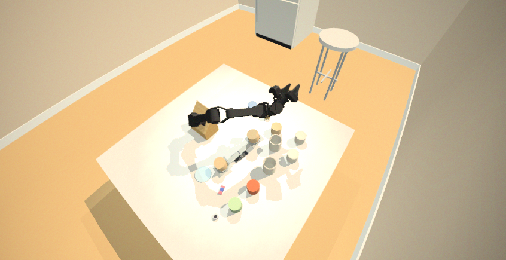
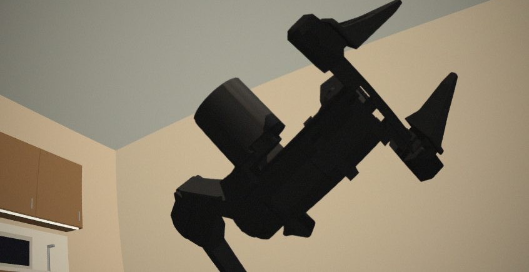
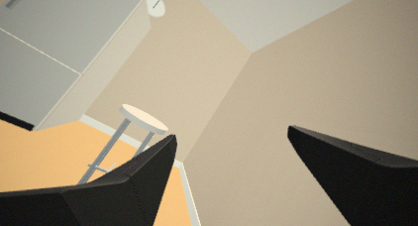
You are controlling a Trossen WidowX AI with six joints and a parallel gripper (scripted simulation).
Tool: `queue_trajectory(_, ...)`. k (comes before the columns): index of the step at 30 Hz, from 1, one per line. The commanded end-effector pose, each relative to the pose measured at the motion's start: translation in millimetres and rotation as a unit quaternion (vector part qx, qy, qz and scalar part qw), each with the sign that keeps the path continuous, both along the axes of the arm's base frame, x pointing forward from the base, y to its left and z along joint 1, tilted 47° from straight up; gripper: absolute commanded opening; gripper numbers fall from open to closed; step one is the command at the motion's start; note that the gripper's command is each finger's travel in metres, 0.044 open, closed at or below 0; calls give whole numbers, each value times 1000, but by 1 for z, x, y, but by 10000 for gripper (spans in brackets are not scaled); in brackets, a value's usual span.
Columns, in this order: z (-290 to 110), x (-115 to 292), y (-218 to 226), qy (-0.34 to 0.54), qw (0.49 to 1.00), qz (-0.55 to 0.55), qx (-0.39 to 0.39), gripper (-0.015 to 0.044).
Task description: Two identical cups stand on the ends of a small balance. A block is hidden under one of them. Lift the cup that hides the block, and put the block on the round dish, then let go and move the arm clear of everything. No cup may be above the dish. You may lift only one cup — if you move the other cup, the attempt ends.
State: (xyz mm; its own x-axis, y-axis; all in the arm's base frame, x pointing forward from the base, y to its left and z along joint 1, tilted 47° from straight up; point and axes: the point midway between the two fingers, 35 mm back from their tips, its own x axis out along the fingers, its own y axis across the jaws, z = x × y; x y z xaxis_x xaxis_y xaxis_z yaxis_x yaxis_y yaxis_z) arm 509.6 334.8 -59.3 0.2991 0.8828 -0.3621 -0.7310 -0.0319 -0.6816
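Two identical tan cups stand on the ends of a small balance in the middle of the white table: a far cup and a near cup. Both stand upright; no block shows under either. The pale blue round dish lies just left of the near cup. My gripper is open and empty. It points upward, high over the far side of the table and well away from the cups. The wrist view shows walls, ceiling, floor, a fridge and a stool.
Several other cups stand right of the balance: tan, grey, cream, red, green. A light blue cup stands behind the arm. A small red-and-blue piece lies near the dish. A stool stands beyond the table.
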Motion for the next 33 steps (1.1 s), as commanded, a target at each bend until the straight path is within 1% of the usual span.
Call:
queue_trajectory(1, -1, -6, 3, 44, 999, -25, -10, 440)
queue_trajectory(9, -9, -23, 3, 145, 984, -95, -41, 440)
queue_trajectory(16, -16, -40, -2, 230, 956, -168, -70, 440)
queue_trajectory(24, -23, -64, -12, 312, 908, -259, -104, 440)
queue_trajectory(33, -27, -97, -32, 379, 837, -370, -141, 440)
